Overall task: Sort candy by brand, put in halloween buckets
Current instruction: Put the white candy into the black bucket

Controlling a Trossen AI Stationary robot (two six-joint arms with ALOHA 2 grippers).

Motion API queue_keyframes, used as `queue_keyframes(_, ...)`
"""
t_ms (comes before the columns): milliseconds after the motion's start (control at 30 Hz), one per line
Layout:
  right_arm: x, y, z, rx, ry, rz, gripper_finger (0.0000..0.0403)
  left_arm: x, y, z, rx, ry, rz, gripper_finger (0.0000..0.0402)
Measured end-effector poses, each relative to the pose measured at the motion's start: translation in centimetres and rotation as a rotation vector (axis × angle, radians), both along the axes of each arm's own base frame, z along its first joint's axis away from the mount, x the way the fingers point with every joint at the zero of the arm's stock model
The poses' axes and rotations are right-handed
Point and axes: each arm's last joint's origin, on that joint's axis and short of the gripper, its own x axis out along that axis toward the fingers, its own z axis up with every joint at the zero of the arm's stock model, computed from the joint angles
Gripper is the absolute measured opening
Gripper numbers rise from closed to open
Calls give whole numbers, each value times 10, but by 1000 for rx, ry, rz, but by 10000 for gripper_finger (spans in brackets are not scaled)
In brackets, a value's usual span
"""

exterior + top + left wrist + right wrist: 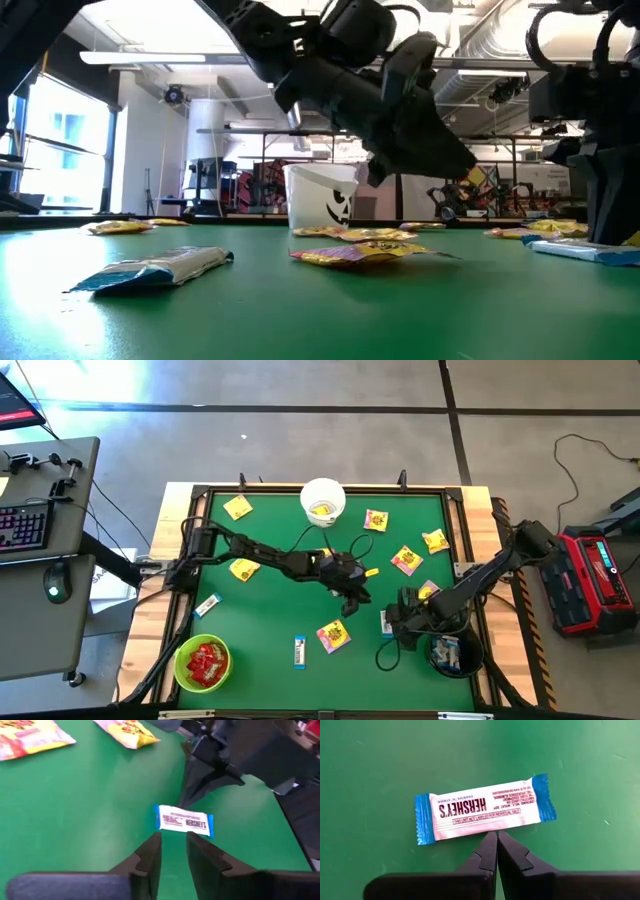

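**Both tools hang over one white-and-blue bar**

The left tool [352,598] reaches out over the middle of the green table [270,610], its fingers [150,857] a narrow gap apart and holding nothing. Just ahead of them lies a white-and-blue bar [185,821], flat on the table. The right tool [497,851] points down at what looks like the same bar [485,810], fingers pressed together, empty, their tips just beside its long edge.

The white bucket [323,501] stands at the far edge with yellow packets inside. The lime green bucket [202,663] sits at the near left corner, filled with red packets. The black bucket [452,653] is near the right arm. Yellow packets [334,635] and other bars [299,651] lie scattered about.
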Motion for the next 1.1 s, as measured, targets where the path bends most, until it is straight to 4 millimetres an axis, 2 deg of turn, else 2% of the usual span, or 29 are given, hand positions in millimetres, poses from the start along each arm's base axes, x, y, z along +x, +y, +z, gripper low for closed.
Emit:
queue_keyframes(267,4,-12,-9,15,-31,6,0,3,-1,-9,33,10,-41,113)
queue_keyframes(633,20,-20,-7,12,-142,41,0,4,-1,-19,43,26,-61,116)
queue_keyframes(733,23,-21,-2,13,-127,43,0,2,-1,-22,38,61,-66,116)
queue_keyframes(967,23,-2,29,30,-90,80,0,-4,-7,-27,-81,171,-93,116)
queue_keyframes(1100,16,10,26,100,-42,131,0,-5,-13,-27,-103,179,-86,116)
